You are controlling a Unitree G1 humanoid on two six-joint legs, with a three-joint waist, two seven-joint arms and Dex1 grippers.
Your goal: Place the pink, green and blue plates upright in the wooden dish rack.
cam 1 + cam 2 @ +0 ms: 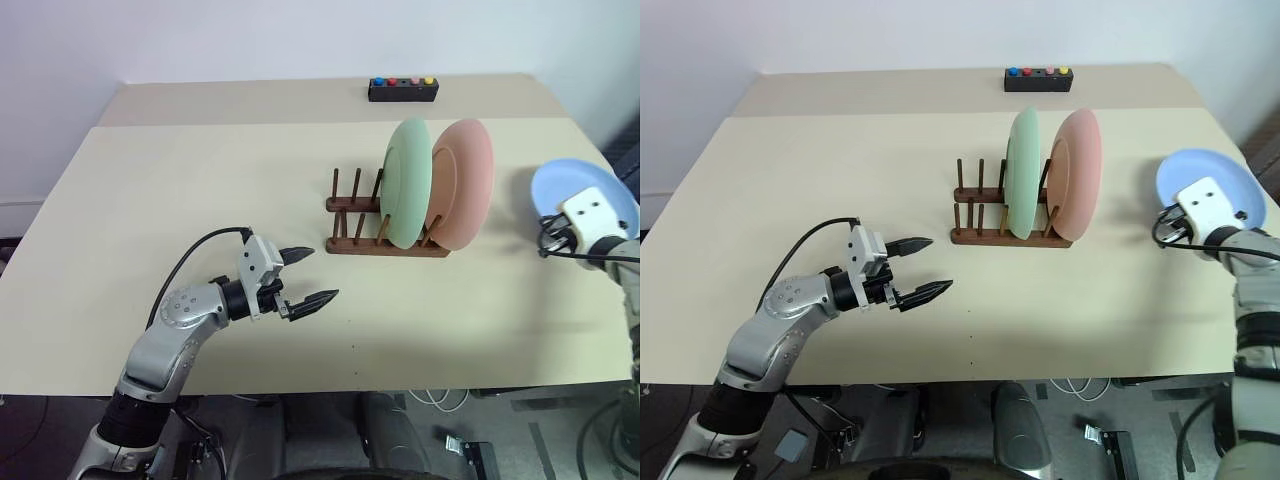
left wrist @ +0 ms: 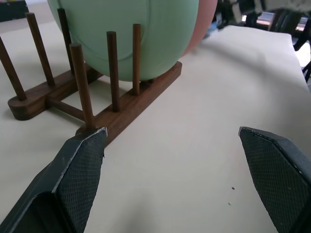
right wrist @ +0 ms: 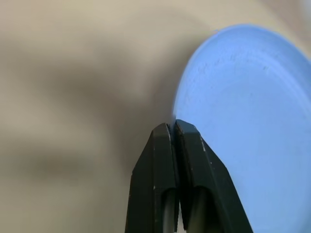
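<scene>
The right gripper [image 3: 175, 127] has its fingers pinched on the rim of the blue plate [image 1: 575, 195], well to the right of the wooden dish rack [image 1: 385, 235], with the plate's face tilted up. In the rack, the green plate [image 1: 407, 180] and pink plate [image 1: 462, 182] stand upright at its right end; the free peg slots lie on its left. So the blue plate likely must cross over both plates, edge down. The left gripper [image 1: 310, 276] hangs wide open and empty, just left of the rack. No readable writing anywhere.
</scene>
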